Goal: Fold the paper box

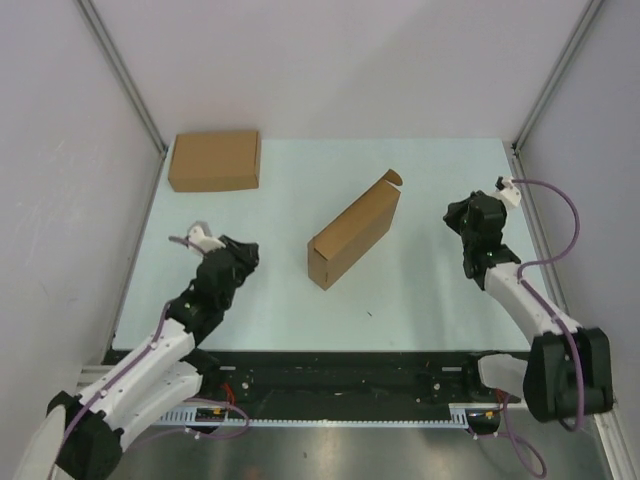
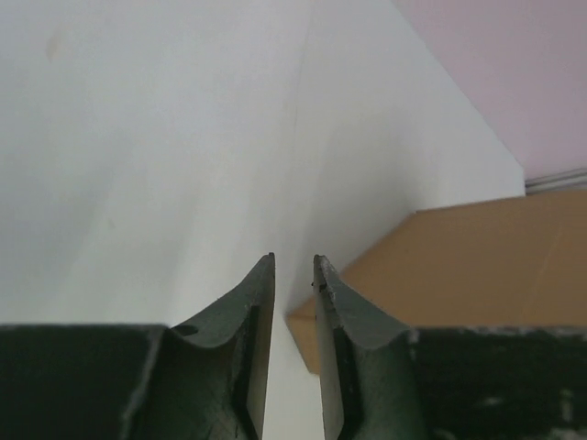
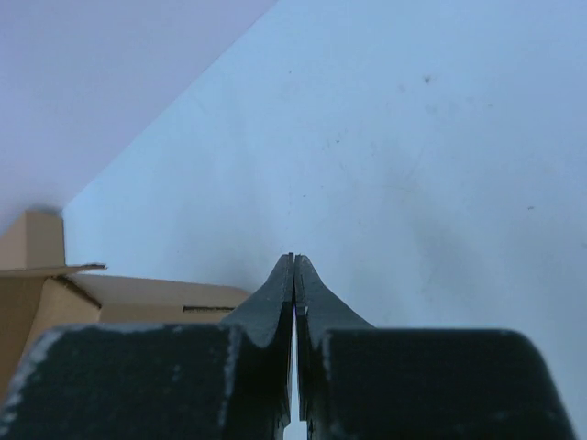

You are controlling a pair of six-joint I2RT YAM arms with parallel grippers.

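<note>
A second, flat cardboard box [image 1: 215,160] lies well to the far left of the paper box [image 1: 352,238]. The left end effector [image 1: 247,252] hovers to the left of the paper box's near end, its fingers a narrow gap apart and gripping nothing. The paper box stands on a long edge on the tabletop [image 1: 430,290], between the two arms. Its long axis runs from near-left to far-right, with a tab [image 1: 393,178] raised at the far end. The right end effector [image 1: 458,214] sits to the right of that far end, closed and empty. The right arm looks nearer to the tab, so the tab probably falls to that one.
</note>
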